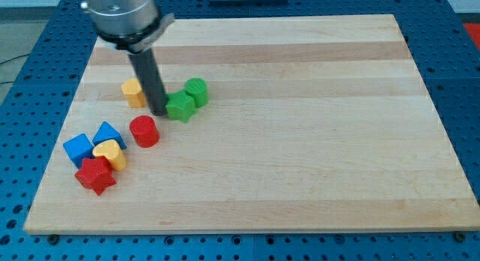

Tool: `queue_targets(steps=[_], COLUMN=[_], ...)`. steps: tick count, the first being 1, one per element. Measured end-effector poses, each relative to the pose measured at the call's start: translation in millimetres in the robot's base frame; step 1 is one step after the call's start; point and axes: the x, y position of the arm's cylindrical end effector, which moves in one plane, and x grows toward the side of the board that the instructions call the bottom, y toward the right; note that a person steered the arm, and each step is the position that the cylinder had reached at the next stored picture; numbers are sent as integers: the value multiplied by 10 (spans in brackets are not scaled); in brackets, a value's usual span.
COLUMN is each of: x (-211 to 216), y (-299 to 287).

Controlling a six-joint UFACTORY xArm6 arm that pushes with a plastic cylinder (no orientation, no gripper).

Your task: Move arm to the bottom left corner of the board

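My tip (160, 112) rests on the wooden board (300, 141) in its upper left part. It stands just left of a green star-shaped block (180, 106), touching or nearly touching it, and right of a yellow block (134, 92). A green cylinder (196, 91) sits just right of the star. A red cylinder (143, 131) lies just below and left of the tip. The board's bottom left corner (30, 227) is far below and left of the tip.
A cluster lies near the board's lower left: a blue block (78, 150), a blue triangular block (109, 133), a yellow heart-shaped block (110, 154) and a red star-shaped block (95, 175). Blue perforated table (22, 103) surrounds the board.
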Motion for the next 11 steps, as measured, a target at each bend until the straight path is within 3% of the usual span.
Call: queue_targets(steps=[2, 3, 4, 6, 7, 8, 10, 11], x=[-64, -66, 287, 1441, 1888, 1900, 1686, 1572], y=[696, 641, 865, 976, 686, 629, -1604, -1690])
